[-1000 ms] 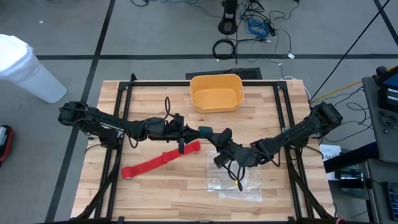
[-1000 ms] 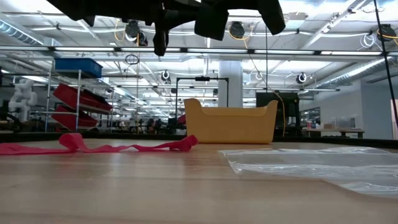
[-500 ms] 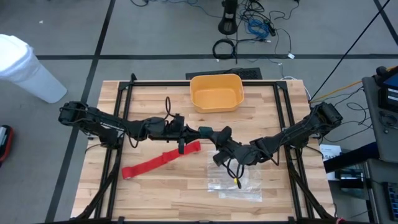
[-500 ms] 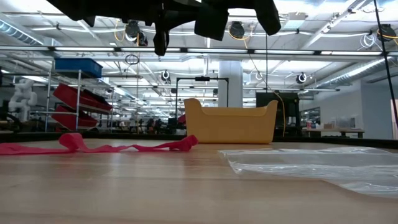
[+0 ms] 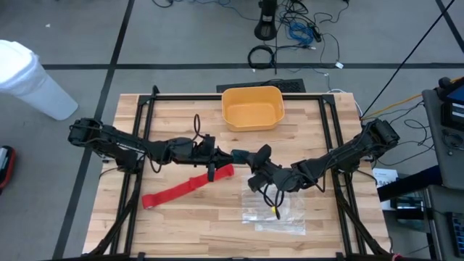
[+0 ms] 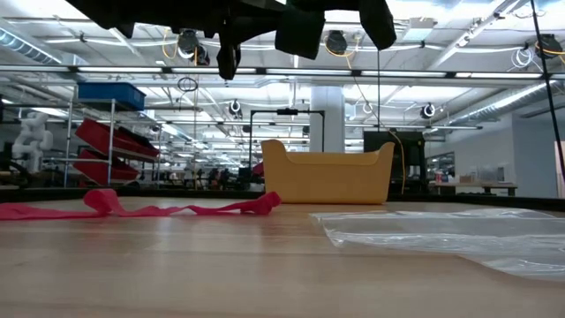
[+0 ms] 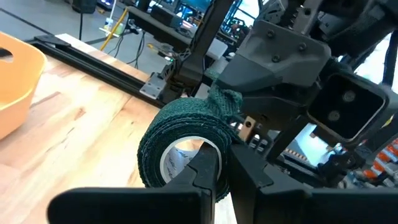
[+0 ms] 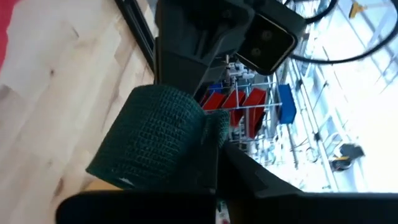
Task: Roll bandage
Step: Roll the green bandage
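**Both arms on a green roll, red bandage flat on the desk**

The left gripper [image 5: 217, 154] hangs over the desk's middle. Its fingers [image 7: 205, 171] are closed on a green roll [image 7: 183, 152], one of them apparently through the white core.

The bandage [image 5: 185, 187] lies unrolled below it, running from near the left edge up toward the centre, with nothing touching it.

The right gripper [image 5: 248, 156] meets the left one over the centre. Its fingers [image 8: 214, 158] are shut, seemingly on the roll's loose tail. A clear bag [image 5: 279, 214] lies toward the right front, and a yellow bin [image 5: 251, 90] sits at the back edge.

**Risks**
- Both arms are busy with the green roll, so the red strip may go unrolled.
- The right hold looks thin. A pull could slip the tail free or drag the roll off the left finger.
- The grippers sit very close together, so a small misjudged move could knock them into each other.

**What each view adds**
- High view: shows the layout, but the roll is only a dark blob between the arms.
- Wrist views: only these show the knit wrap, the core and the tail.
- Low view: shows the bandage [image 6: 159, 209] rumpled and lifted in places, which the high view flattens. Of the grips it shows nothing.
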Motion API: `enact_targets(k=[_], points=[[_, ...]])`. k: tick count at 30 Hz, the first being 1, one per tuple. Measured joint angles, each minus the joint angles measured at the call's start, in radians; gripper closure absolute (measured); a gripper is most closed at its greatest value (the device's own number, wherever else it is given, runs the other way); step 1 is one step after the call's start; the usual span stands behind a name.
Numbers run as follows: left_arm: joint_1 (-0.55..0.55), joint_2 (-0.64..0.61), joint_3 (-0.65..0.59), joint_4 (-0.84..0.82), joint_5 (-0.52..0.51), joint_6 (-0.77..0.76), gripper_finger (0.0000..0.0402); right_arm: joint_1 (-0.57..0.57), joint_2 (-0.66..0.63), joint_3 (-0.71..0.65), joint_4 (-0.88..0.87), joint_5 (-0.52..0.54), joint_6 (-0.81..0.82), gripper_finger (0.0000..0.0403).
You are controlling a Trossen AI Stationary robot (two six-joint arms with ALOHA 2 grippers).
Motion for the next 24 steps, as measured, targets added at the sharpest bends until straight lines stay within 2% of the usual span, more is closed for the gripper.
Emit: enact_targets(k=[7,10,13,18,24], points=[[0.014,0.000,0.000,-0.017,-0.032,0.070,0.0371,0.015,0.000,0.000,-0.051,-0.002,0.229,0.0402],[0.015,0.000,0.000,-0.026,-0.071,0.142,0.0371,0.020,-0.004,0.000,-0.135,-0.027,0.407,0.0402],[0.014,0.002,-0.001,-0.025,-0.088,0.270,0.0371,0.019,-0.018,0.002,-0.212,-0.100,0.618,0.0403],[0.003,0.003,-0.003,-0.012,-0.104,0.474,0.0371,-0.027,-0.037,0.003,-0.286,-0.271,0.918,0.0403],[-0.044,0.003,-0.005,-0.016,-0.109,0.793,0.0371,-0.131,-0.039,0.004,-0.303,-0.660,1.282,0.0403]])
